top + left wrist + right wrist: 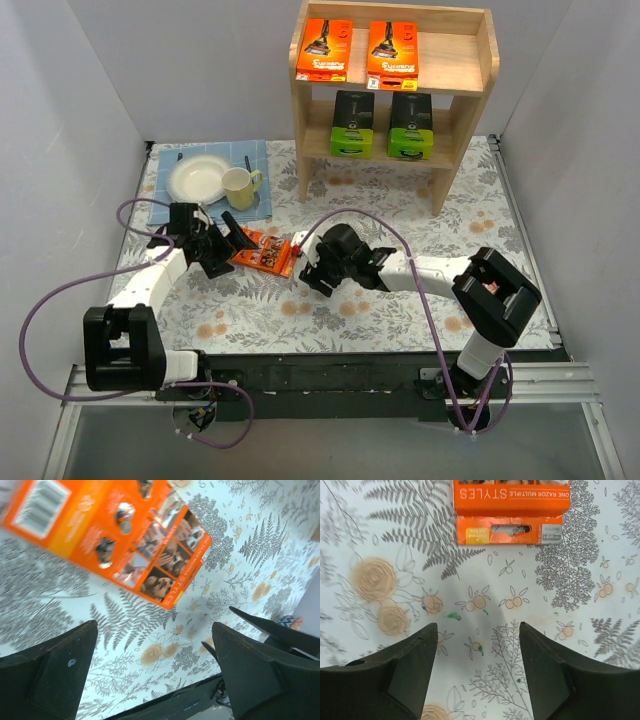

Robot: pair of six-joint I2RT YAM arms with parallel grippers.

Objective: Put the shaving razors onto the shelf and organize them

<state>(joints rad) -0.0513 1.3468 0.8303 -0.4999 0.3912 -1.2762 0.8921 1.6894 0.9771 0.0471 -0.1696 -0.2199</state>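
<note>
An orange razor pack [263, 252] lies flat on the floral cloth between my two grippers. It fills the upper left of the left wrist view [115, 535] and the top of the right wrist view [507, 510]. My left gripper [222, 245] is open and empty just left of it. My right gripper [305, 262] is open and empty just right of it. The wooden shelf [480, 45] stands at the back. Two orange packs [324, 50] [394, 52] stand on its top tier. Two green-and-black packs [352, 124] [410, 127] stand on its lower tier.
A blue placemat [165, 160] at the back left holds a white plate [198, 180], a yellow mug [240, 186] and cutlery. White walls close in both sides. Purple cables loop from both arms.
</note>
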